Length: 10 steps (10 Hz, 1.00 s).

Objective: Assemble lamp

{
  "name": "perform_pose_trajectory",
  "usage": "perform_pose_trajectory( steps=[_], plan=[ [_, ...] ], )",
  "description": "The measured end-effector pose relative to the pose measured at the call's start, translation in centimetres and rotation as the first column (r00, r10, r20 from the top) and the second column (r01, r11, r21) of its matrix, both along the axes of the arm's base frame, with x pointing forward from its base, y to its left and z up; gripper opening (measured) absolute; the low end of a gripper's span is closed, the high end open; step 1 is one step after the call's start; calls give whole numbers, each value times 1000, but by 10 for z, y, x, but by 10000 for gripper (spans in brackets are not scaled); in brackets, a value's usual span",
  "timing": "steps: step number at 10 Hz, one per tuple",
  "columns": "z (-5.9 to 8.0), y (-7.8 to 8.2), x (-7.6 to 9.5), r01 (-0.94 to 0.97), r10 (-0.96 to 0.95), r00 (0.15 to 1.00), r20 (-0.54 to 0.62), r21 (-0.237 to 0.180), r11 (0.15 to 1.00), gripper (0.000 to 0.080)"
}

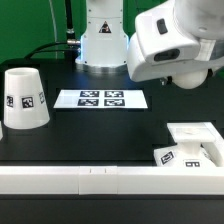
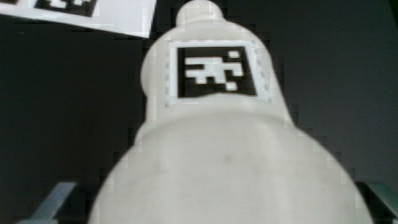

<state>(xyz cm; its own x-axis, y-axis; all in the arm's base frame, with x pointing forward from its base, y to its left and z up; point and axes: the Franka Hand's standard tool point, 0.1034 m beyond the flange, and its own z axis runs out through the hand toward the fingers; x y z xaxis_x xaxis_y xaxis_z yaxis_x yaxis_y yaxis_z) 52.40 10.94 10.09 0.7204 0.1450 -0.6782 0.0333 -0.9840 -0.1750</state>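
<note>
gripping the smooth, rounded white plastic bulb (image 2: pixel 210 130) with its square black-and-white tag (image 2: pixel 214 72), the gripper (image 2: pixel 214 206) is clenched

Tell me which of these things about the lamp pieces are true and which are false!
1. The shade stands upright at the exterior view's left of the marker board. True.
2. The shade sits on top of the base. False: they are far apart. The base lies at the exterior view's right, beside the white rail.
3. The bulb has a black-and-white tag on it. True.
4. The bulb is standing in the base. False: the base has no bulb in it. The bulb shows in the wrist view, close up.
</note>
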Motion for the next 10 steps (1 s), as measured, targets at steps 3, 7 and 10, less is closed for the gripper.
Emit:
perform_pose_trajectory(
  steps=[3, 7, 10],
  plan=[
    [-2, -2, 14, 32, -30, 979, 202, -3, 999, 577],
    [48, -20, 56, 49, -52, 887, 458, 18, 999, 577],
    [67, -25, 75, 78, -76, 766, 639, 25, 997, 577]
  ],
)
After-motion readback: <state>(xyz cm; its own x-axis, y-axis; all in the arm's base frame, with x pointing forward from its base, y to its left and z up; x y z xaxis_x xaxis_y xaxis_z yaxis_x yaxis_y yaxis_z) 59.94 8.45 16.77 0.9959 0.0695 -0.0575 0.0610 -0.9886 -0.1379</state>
